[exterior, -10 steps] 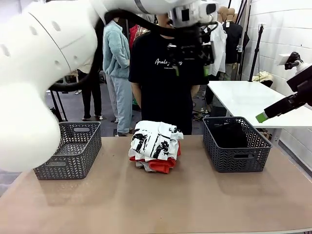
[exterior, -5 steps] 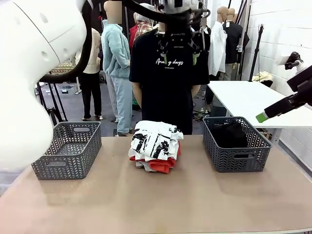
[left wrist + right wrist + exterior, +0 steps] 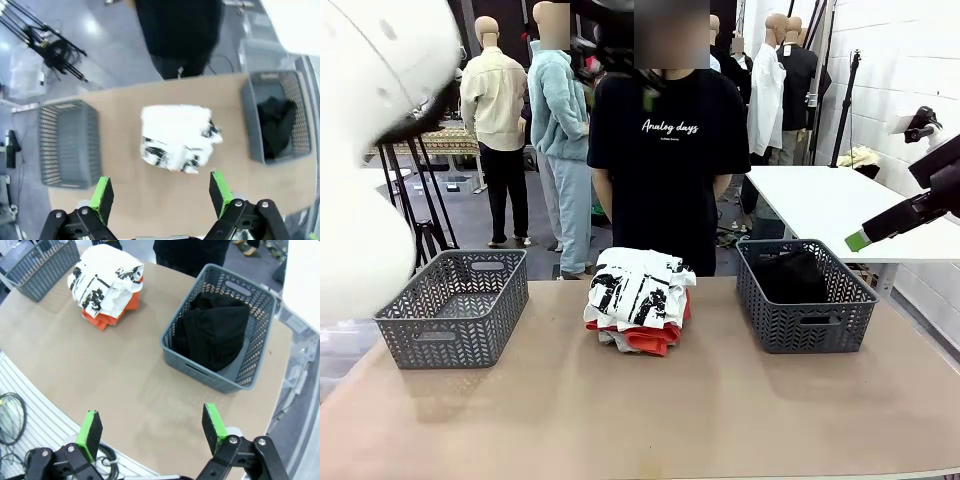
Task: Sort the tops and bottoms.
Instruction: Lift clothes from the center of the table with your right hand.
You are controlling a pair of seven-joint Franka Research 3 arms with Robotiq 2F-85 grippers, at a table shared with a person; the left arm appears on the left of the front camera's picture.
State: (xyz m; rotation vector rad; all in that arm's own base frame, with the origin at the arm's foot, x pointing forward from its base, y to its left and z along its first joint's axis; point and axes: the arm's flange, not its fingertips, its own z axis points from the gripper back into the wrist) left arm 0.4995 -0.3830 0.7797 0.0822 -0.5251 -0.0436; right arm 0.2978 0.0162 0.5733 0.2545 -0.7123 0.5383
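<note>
Tabletop (image 3: 125, 130): tops (image 3: 175, 135) beneath left end effector (image 3: 160, 189)

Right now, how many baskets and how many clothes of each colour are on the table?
Grey baskets: 2, the left basket and the right basket
White shirt with black print: 1, on top of the pile
Orange top: 1, under it
Light grey top: 1, peeking out at the bottom
Black clothes: 1, in the right basket
Total: 6
</note>
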